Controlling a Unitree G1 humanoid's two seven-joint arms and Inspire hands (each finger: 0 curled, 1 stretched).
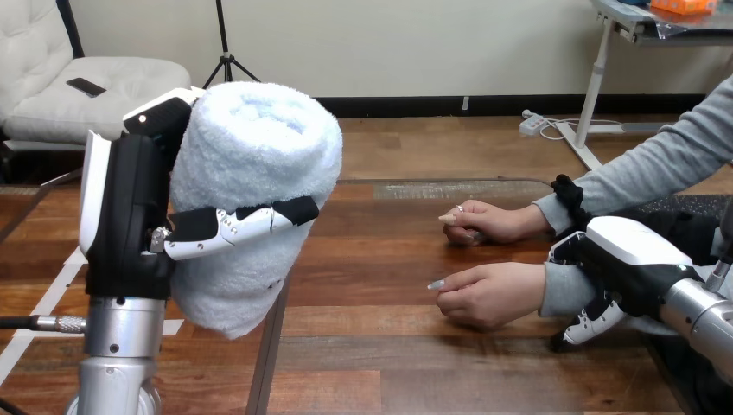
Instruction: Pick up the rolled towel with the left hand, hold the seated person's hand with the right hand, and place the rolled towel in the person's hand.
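While the left hand [130, 216] stands raised above the table's left side, it grips the rolled towel [251, 173], a pale blue roll held upright and clear of the table [389, 363], with one black-and-white finger [233, 226] wrapped across the roll's front and the palm pressed against its left flank. At the table's right side the person's nearer hand [488, 294] rests on the wood, loosely curled and pointing toward the left edge, and the person's farther hand [488, 220] lies just behind it, closer to the far edge, the two slightly apart. Over the grey-sleeved wrist of the nearer hand sits the right hand [631, 259], its white back on top and its fingers [592, 324] curled down round the wrist's near side. Towel and person's hands are well apart, with bare wood between them.
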